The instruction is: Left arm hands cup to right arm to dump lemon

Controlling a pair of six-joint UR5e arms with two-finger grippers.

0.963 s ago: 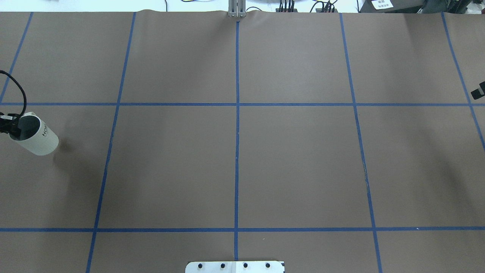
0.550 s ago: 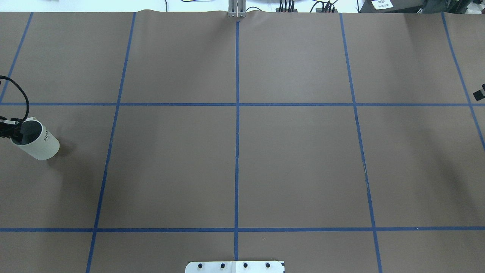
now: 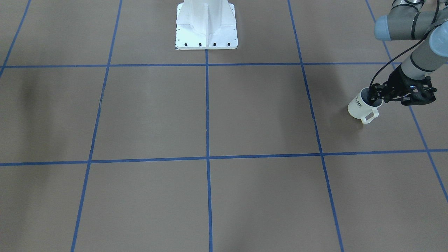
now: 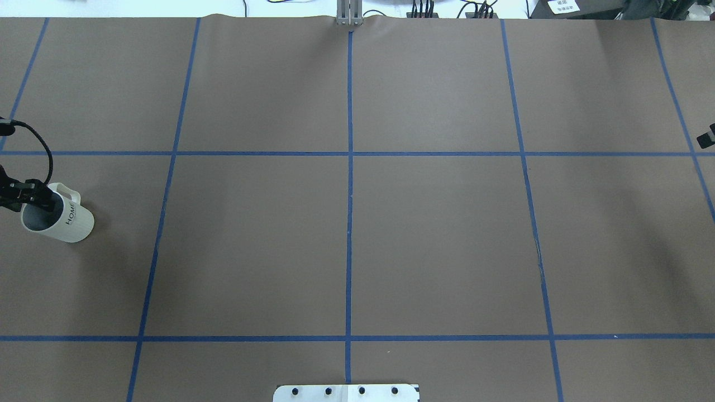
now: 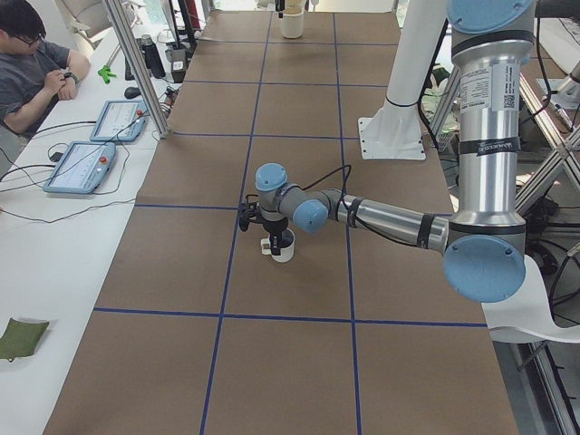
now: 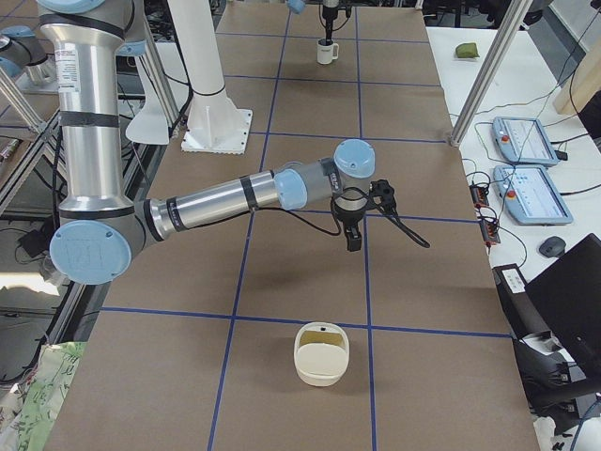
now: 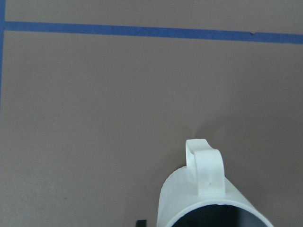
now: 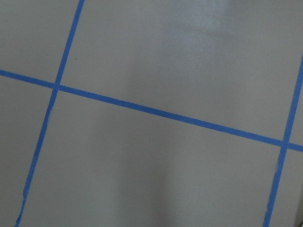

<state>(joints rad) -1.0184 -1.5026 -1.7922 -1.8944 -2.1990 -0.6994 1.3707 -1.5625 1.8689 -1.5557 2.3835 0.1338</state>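
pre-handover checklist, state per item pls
1. Left gripper holds the cup by its rim: not ok, it is letting go.
2. Cup clear of the table: not ok, it stands on it.
3. Lemon in cup: cannot tell, the dark inside shows none.
4. Handle free for the right gripper: ok.
5. Right gripper open: ok.
6. Right arm near cup: not ok, far off.
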